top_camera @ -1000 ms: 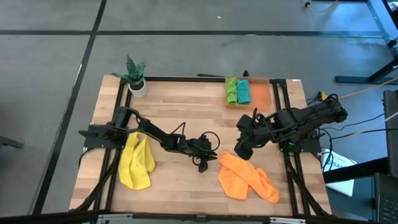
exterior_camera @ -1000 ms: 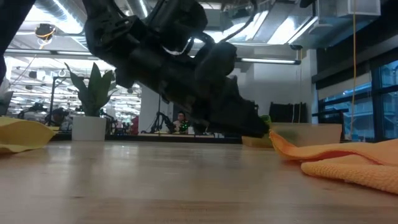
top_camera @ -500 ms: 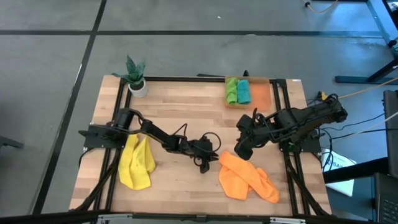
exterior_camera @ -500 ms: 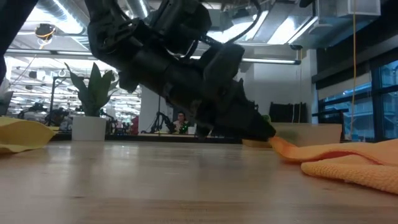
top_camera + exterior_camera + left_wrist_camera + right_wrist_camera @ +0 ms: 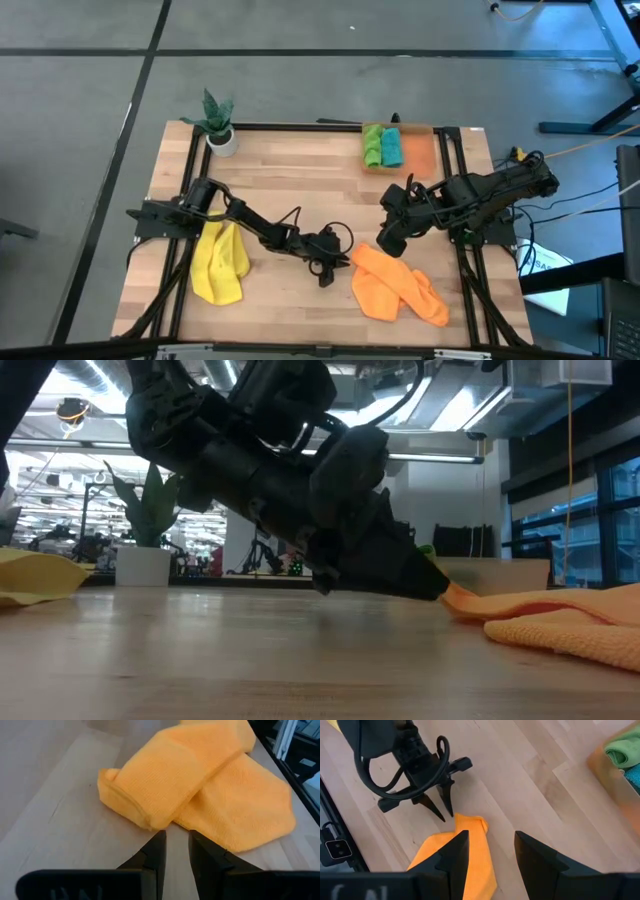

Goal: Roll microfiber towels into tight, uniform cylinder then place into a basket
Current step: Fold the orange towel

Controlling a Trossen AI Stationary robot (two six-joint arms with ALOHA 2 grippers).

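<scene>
Left gripper (image 5: 338,262): low over the middle of the table, fingers a narrow gap apart and holding nothing; tips point at the near corner of the orange towel, just short of it.
Left fingers (image 5: 155,851): in the left wrist view, two dark tips side by side with a thin slit between them, aimed at the folded edge of the orange cloth.
Right gripper (image 5: 388,240): hangs high above the table beyond the orange towel, fingers spread wide, holding nothing.
Right fingers (image 5: 452,852): in the right wrist view, well apart, with the towel's corner between and below them.
Orange towel (image 5: 398,286): lies loosely folded on the wood at the right front of the table; long axis runs diagonally, from the corner by the left gripper toward the front right edge; a thicker fold lies over a flatter layer.
Yellow towel (image 5: 219,262): crumpled heap at the left front, long axis front to back, beside the left arm.
Green towel (image 5: 372,146): rolled, in the basket, long axis front to back.
Teal towel (image 5: 392,148): rolled, touching the green one on its right, same direction.
Basket (image 5: 424,150): at the far right edge of the table; right half bare.
Table (image 5: 290,175): pale wooden top in a dark frame.
Potted plant (image 5: 218,122): far left corner, in a white pot.
</scene>
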